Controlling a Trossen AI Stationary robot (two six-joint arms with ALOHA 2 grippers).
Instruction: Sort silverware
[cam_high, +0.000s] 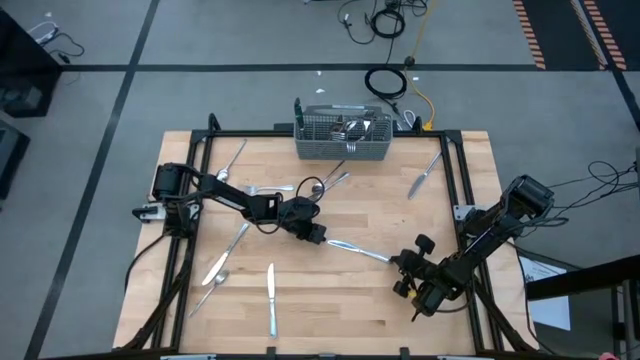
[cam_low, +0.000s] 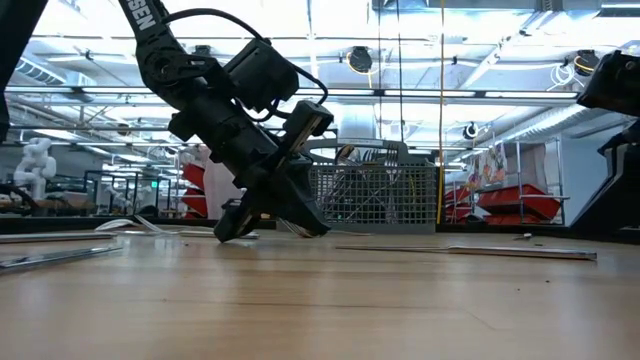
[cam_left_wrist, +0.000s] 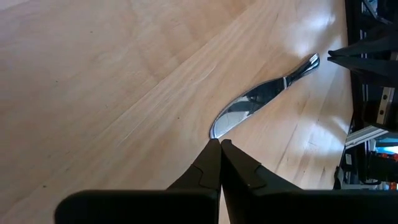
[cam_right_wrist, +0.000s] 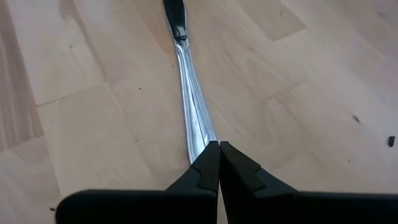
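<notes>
While both arms are crowding one table knife (cam_high: 357, 250) mid-worktop, the left gripper (cam_high: 318, 236) is pressing closed fingers at its blade tip and the right gripper (cam_high: 401, 261), closed, is meeting its handle. Other silverware (cam_high: 270, 298) is lying scattered; the mesh basket (cam_high: 343, 140) is sitting at the far edge.

Counted around mesh basket (cam_high: 343, 140): one basket; two arms; roughly nine loose silverware pieces (cam_high: 270, 298) spread on table (cam_high: 330, 310) below basket; more pieces inside basket, number unclear.
</notes>
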